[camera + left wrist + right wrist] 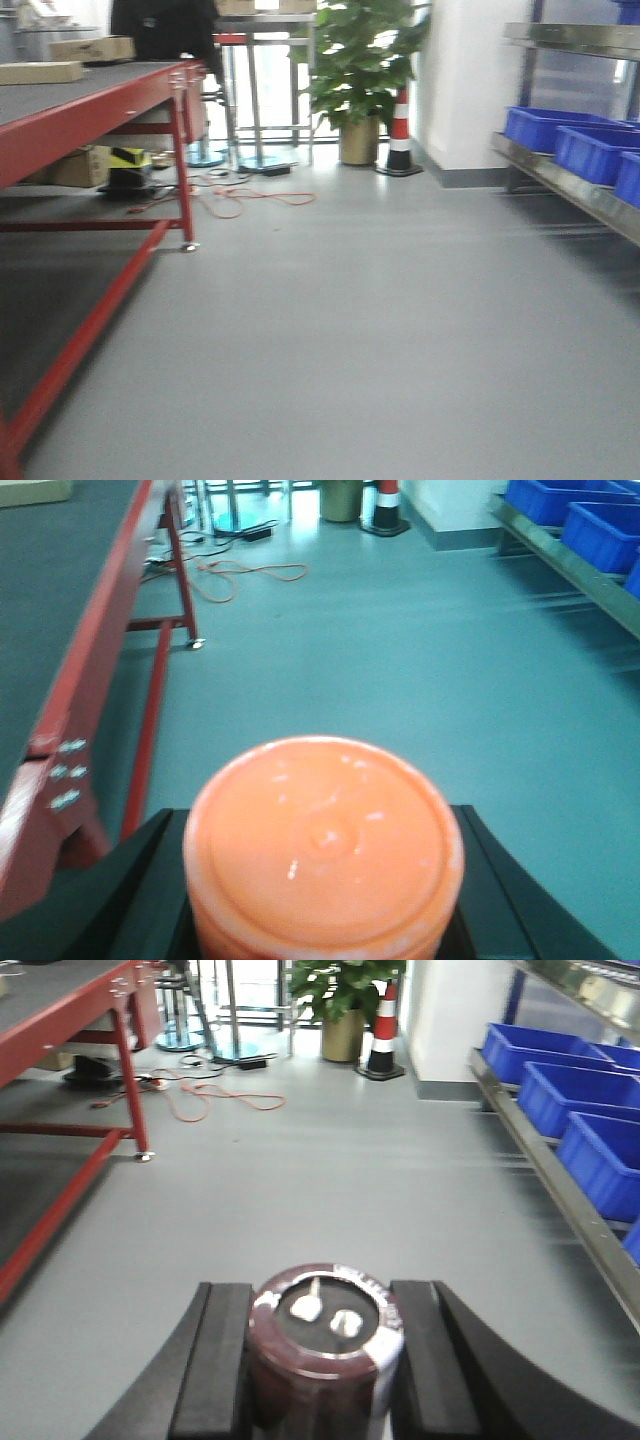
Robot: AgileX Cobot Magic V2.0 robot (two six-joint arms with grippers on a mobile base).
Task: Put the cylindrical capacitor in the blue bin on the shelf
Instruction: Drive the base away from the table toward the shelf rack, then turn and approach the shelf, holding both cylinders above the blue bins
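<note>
**Right arm.** The right gripper (322, 1305) is closed on the cylindrical capacitor (322, 1355). Its black pads (215, 1360) press the can wall from both sides, open only to the can's width. The capacitor stands upright with its two terminals facing up. It is not yet in any bin.

**Left arm.** The left gripper (318, 825) is clamped the same way round an orange cylinder (325, 850).

**Handling (judgement).** The capacitor is probably a rigid can of moderate weight with a smooth sleeve, so it may slip. Grip across the side wall, as now — never on the terminals, which could bend.

**Destination.** The shelf (560, 1200) runs along the right side, well apart from both grippers. A row of blue bins sits along its front edge; the blue bin (610, 1160) nearest the right wrist camera is the likeliest target.

**Surroundings.** A red-framed table (100, 110) is on the left. Beyond it are an orange cable (240, 200) on the floor, a striped cone (400, 135) and a potted plant (355, 60).
</note>
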